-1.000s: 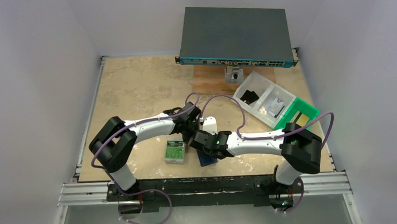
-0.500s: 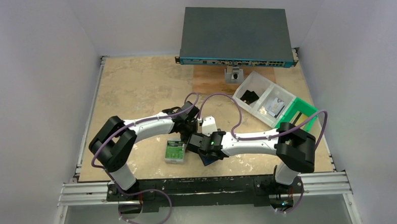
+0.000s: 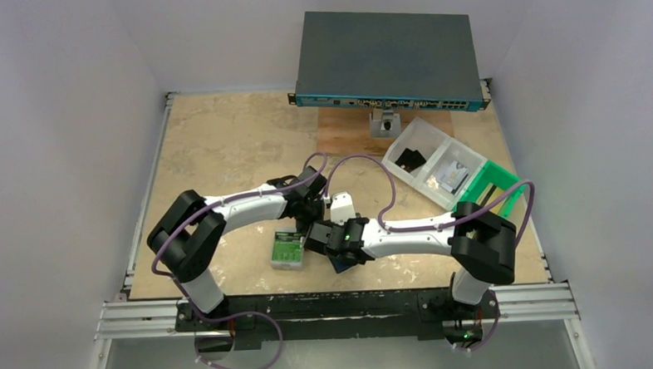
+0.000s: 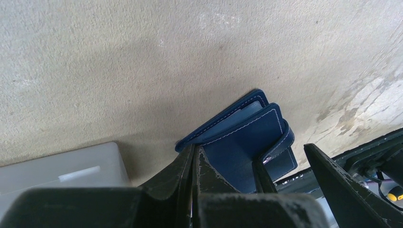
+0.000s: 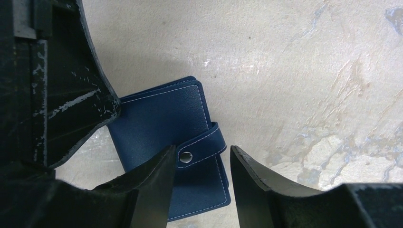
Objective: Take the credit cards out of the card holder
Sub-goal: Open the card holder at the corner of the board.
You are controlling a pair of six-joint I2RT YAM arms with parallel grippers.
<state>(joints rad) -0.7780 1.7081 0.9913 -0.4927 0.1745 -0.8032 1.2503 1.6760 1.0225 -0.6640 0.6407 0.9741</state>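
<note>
Both grippers sit at the closed blue wallet [image 5: 176,147]: the right gripper [image 5: 202,164] narrowly open over its snap tab [image 5: 202,145], the left gripper [image 4: 195,156] pinched together beside it.

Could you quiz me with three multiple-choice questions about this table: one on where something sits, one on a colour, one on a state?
1. Where is the wallet?
A. In the clear tray
B. Flat on the table near the front edge
C. On top of the big grey box

2. What colour is the wallet?
A. Red
B. Navy blue
C. Yellow

3. Is the wallet's snap tab fastened?
A. Yes, strap wrapped over and snapped, wallet closed
B. No, wallet lies spread open
C. The tab is torn off

Answers:
1. B: the top view shows it on the table between the two grippers, close to the arm bases.
2. B: both wrist views show dark blue with pale stitching.
3. A: the right wrist view shows the strap over the edge with its button pressed on the cover, and no cards out.
</note>
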